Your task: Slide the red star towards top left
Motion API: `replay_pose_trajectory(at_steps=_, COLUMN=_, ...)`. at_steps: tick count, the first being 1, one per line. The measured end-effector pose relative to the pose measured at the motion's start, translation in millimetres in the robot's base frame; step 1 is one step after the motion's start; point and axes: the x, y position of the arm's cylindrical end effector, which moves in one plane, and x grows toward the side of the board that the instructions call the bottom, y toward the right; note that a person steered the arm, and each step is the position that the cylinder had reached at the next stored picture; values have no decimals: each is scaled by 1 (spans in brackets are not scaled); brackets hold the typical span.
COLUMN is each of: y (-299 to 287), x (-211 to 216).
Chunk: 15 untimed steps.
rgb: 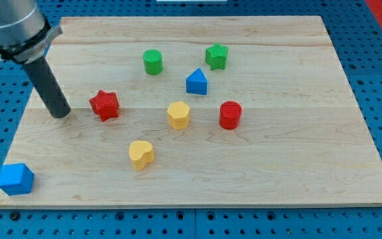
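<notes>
The red star [104,105] lies on the wooden board [277,159], left of the middle. My tip [60,114] rests on the board a short way to the star's left, slightly lower in the view, with a small gap between them. The dark rod rises from the tip toward the view's top left.
A green cylinder [152,62], green star [216,56] and blue triangular block [196,82] sit toward the view's top. A yellow hexagon [178,115], red cylinder [230,115] and yellow heart [140,154] are mid-board. A blue block [15,178] sits at the bottom-left corner.
</notes>
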Motion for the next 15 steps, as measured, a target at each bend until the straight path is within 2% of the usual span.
replay_pose_trajectory(at_steps=7, y=-1, x=-21)
replay_pose_trajectory(at_steps=9, y=19, x=-33)
replay_pose_trajectory(at_steps=10, y=3, x=-35)
replay_pose_trajectory(at_steps=11, y=-27, x=-21)
replay_pose_trajectory(at_steps=12, y=-30, x=-2)
replay_pose_trajectory(at_steps=15, y=21, x=46)
